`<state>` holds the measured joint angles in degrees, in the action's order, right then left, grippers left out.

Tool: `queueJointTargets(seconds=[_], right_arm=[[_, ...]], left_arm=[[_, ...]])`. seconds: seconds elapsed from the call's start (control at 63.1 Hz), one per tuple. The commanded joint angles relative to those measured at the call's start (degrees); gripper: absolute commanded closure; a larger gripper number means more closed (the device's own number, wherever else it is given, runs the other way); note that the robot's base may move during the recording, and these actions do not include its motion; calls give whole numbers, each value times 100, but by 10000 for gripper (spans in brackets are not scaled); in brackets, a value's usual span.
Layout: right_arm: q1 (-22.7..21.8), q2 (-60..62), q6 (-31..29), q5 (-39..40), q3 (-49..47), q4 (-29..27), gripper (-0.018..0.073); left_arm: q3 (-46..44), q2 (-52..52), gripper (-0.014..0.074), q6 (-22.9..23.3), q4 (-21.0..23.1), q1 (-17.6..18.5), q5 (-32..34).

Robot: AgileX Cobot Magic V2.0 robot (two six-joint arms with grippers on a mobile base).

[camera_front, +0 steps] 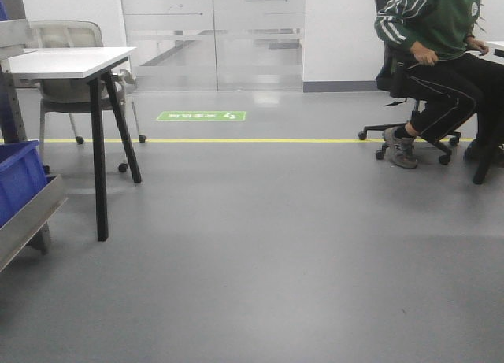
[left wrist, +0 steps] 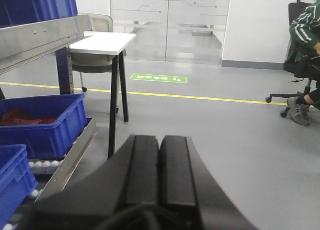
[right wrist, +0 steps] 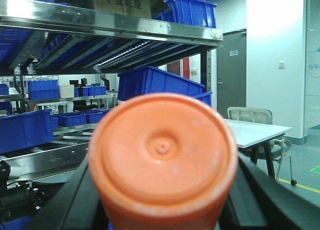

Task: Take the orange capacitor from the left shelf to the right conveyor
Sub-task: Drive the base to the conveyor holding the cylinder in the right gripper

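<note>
In the right wrist view the orange capacitor [right wrist: 162,150] fills the middle, its round end face turned to the camera. My right gripper [right wrist: 163,205] is shut on it, with a black finger on each side [right wrist: 252,192]. Stainless-steel shelves [right wrist: 105,23] stand behind it at the left. In the left wrist view my left gripper [left wrist: 160,138] is shut and empty, its two black pads pressed together above the grey floor. The steel shelf's edge [left wrist: 42,38] is at that view's upper left. The conveyor's white rollers show at its lower left. Neither gripper shows in the front view.
Blue bins [left wrist: 47,122] sit on the rack at the left, one also in the front view [camera_front: 20,178]. A white table with black legs [camera_front: 75,62] and a chair stand nearby. A person in green [camera_front: 429,32] sits on an office chair at the right. A yellow line crosses the grey floor [camera_front: 260,140].
</note>
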<state>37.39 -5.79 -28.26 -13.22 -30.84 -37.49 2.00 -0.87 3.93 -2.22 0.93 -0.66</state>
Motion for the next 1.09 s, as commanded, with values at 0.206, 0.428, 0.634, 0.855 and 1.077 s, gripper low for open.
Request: queueJointTargets(seconds=[0.206,0.428,0.634,0.855,1.077], right_arm=[[5,-89,-61,415,-152,-13,510],[5,-89,-61,415,-152,-13,510],[5,-89,-61,415,-152,-13,510],[5,-89,-61,415,-152,-13,510],[5,-89,-61,421,-152,-13,510]], left_arm=[[125,-51,722,13,6,5,518],[125,-51,722,13,6,5,518],[125,-51,722,13,6,5,518],[125,-51,722,13,6,5,518],[125,-51,722,13,6,5,518]])
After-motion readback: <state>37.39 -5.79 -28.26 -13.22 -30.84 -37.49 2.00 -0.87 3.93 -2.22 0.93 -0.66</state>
